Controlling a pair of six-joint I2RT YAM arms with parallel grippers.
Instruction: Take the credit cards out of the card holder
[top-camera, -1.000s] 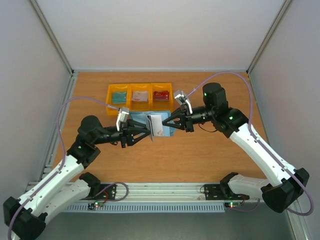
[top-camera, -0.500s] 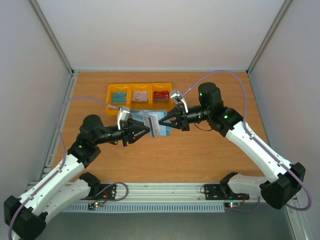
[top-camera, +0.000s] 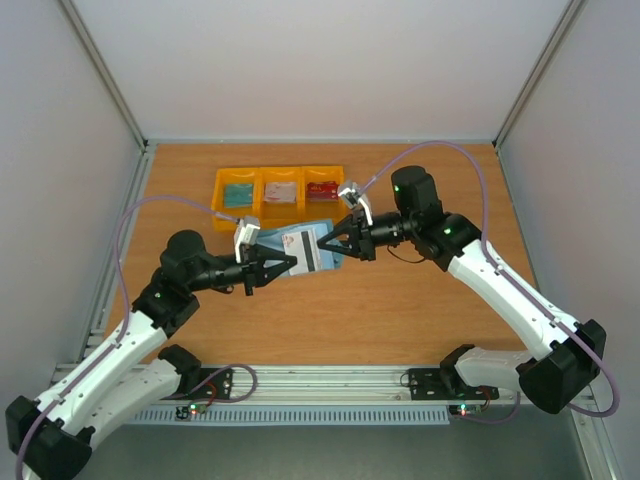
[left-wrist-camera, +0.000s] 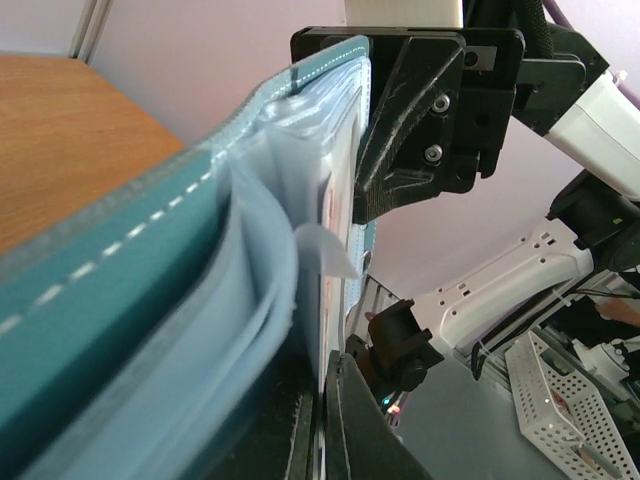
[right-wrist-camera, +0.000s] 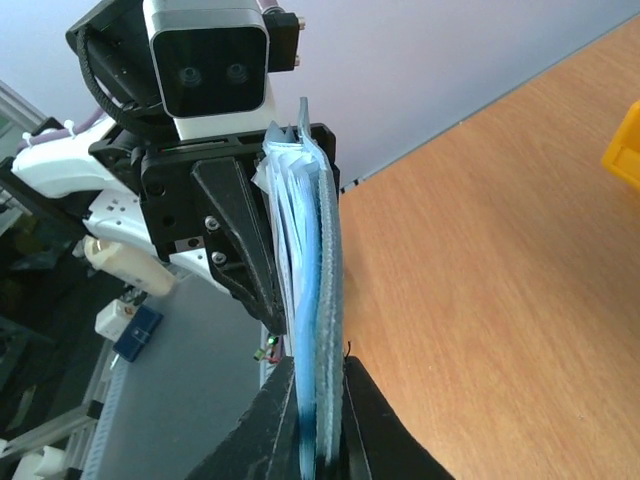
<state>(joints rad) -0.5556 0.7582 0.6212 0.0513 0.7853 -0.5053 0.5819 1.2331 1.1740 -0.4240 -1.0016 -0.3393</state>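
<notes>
The teal-blue card holder (top-camera: 272, 237) is held in the air above the table between both arms. My right gripper (top-camera: 325, 243) is shut on its edge; in the right wrist view (right-wrist-camera: 320, 420) the jaws pinch the teal cover and paler blue inside (right-wrist-camera: 325, 260). My left gripper (top-camera: 290, 263) is shut on a pale credit card with a dark stripe (top-camera: 306, 252) that sticks out of the holder. In the left wrist view (left-wrist-camera: 322, 440) the thin card (left-wrist-camera: 338, 180) sits between the fingers, beside the holder's cover (left-wrist-camera: 110, 300).
Three yellow bins stand in a row at the back: one (top-camera: 238, 188) holds a teal card, one (top-camera: 281, 188) a whitish card, one (top-camera: 323, 186) a red card. The wooden table (top-camera: 400, 300) is walled by white panels on three sides.
The striped card has turned from edge-on to face up, so its dark stripe shows. Both grippers have shifted slightly down with the holder.
</notes>
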